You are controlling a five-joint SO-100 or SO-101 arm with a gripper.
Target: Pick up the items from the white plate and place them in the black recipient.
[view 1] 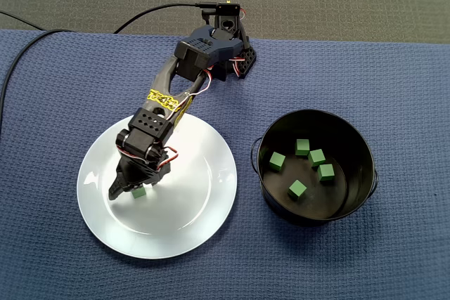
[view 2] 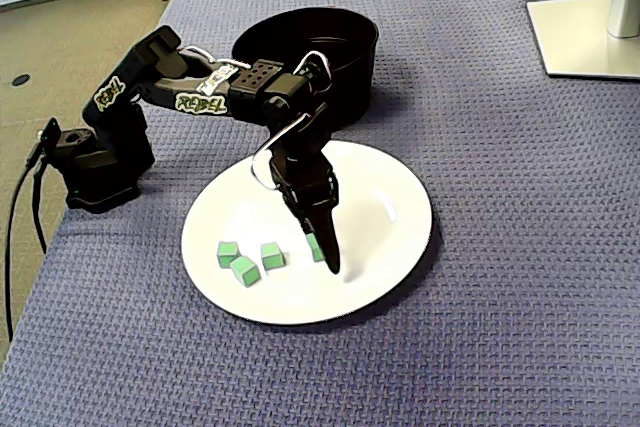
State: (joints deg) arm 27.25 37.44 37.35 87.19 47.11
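Observation:
The white plate (view 1: pixel 204 194) (view 2: pixel 390 197) lies on the blue cloth. My black gripper (view 1: pixel 128 189) (view 2: pixel 322 252) points down onto it, its fingers closing around a small green cube (view 1: pixel 139 192) (view 2: pixel 315 247) at plate level. In a fixed view, three more green cubes (view 2: pixel 246 269) lie on the plate just left of the gripper; in the other fixed view the arm hides them. The black pot (view 1: pixel 362 147) (view 2: pixel 345 27) stands beside the plate and holds several green cubes (view 1: pixel 297 188).
The arm's base (view 1: pixel 232 43) (view 2: pixel 95 162) sits at the cloth's edge with a cable running off it. A monitor foot (view 2: pixel 585 37) stands at the far right in a fixed view.

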